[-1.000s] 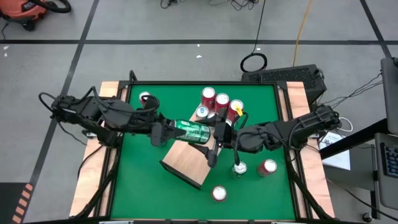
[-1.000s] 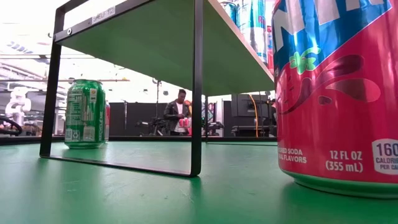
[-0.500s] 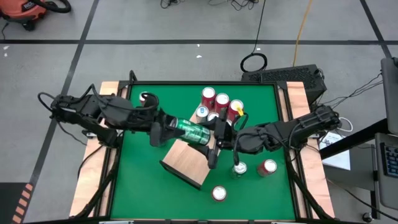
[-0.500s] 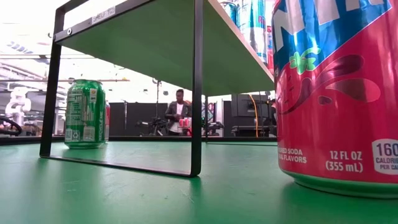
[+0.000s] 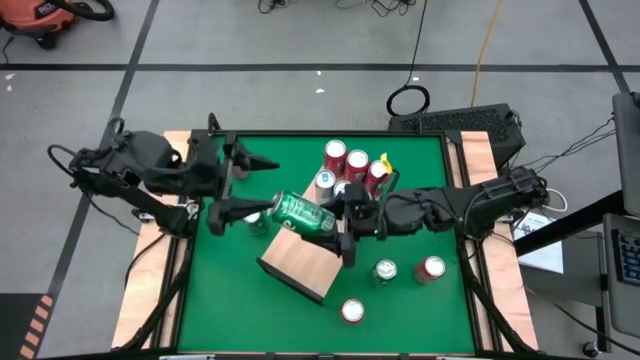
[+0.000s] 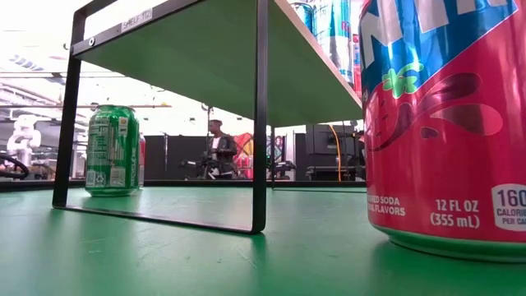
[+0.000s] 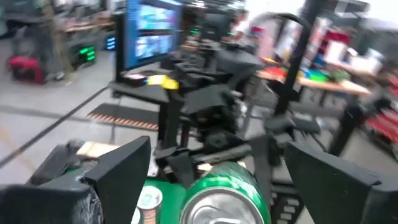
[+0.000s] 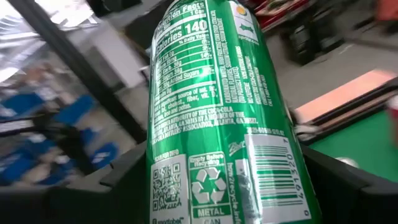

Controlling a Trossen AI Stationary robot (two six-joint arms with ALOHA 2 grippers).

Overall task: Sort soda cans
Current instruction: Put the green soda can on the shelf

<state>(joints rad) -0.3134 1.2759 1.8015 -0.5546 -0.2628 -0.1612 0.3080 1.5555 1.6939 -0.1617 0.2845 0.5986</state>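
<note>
Above the wooden board (image 5: 300,262) | right hand (image 5: 338,212) clamped on sideways green can (image 5: 303,212) | left hand (image 5: 243,183) apart, empty | risk: can slips, drops onto board

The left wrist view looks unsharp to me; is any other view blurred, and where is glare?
Left wrist view: smeared all over, including the green can. Right wrist view: the same can's label reads sharply, the room behind is blurred. Low view: bright windows wash out the background; the near red can is sharp. High view: evenly lit.
</note>
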